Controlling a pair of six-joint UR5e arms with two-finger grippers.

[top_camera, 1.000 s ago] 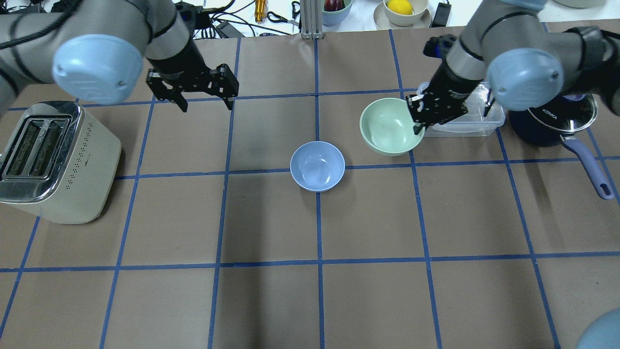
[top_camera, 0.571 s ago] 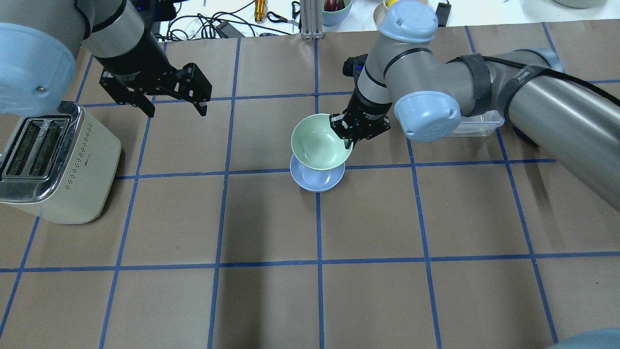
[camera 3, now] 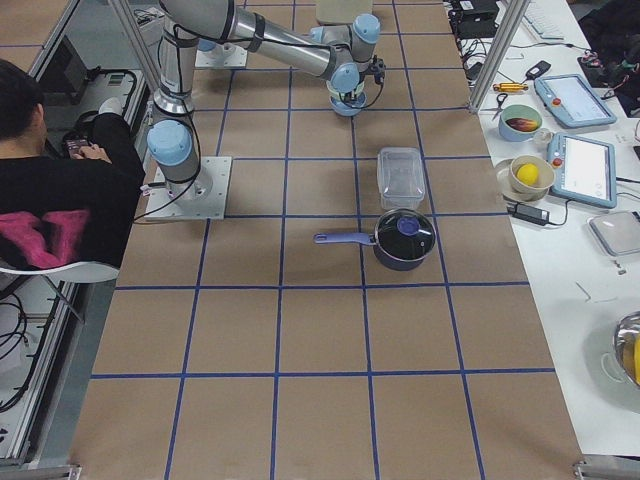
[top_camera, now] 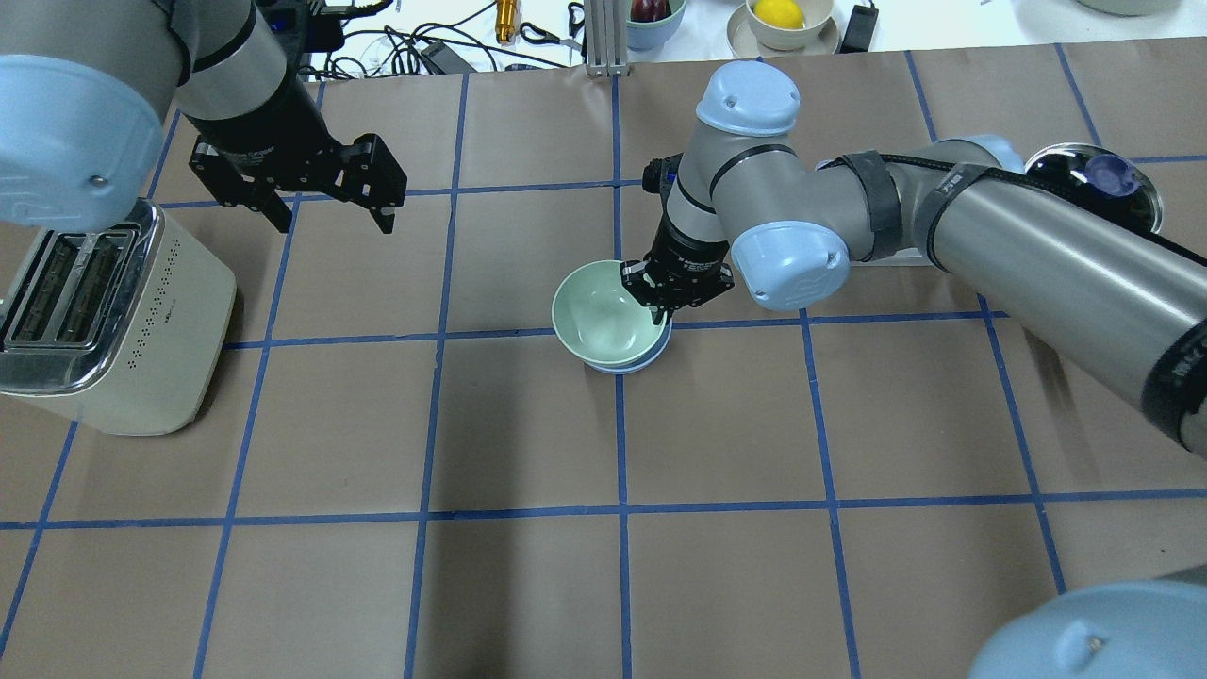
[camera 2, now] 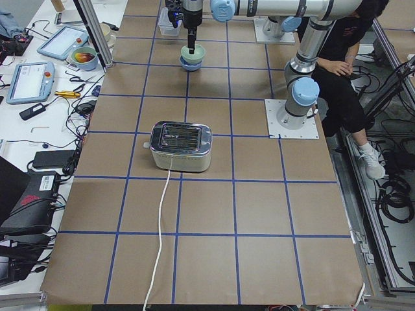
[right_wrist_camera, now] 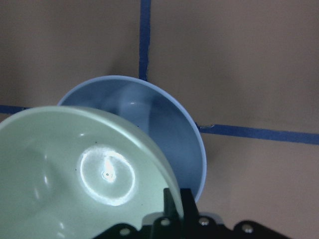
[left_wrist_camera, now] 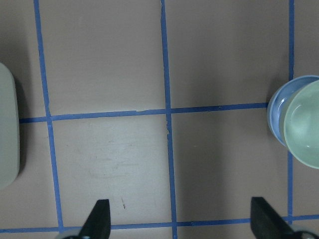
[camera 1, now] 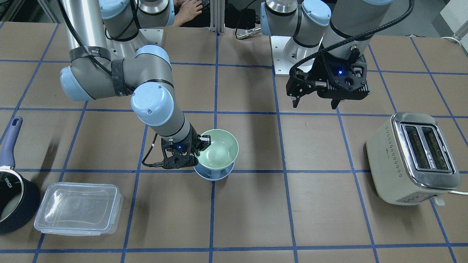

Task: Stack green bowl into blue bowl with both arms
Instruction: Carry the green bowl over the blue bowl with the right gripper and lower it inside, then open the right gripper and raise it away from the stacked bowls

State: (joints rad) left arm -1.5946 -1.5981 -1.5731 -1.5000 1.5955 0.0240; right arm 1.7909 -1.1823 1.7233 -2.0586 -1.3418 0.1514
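You're watching the right claw (top_camera: 663, 309) pinching the green bowl (top_camera: 602, 325) by its rim, jaws closed narrow on the wall. It's hanging the green bowl directly over the blue bowl (top_camera: 645, 364), which is sitting on the counter (top_camera: 528, 585). In the right wrist view the green bowl is riding slightly off-centre, away from the claw, leaving a blue crescent showing on the claw's side, so I'm judging the drop needs a nudge that way, though I can't tell if they're touching. The left claw (top_camera: 335, 219) is hovering wide open and empty, well apart from the blue bowl, so the right arm is nearer.
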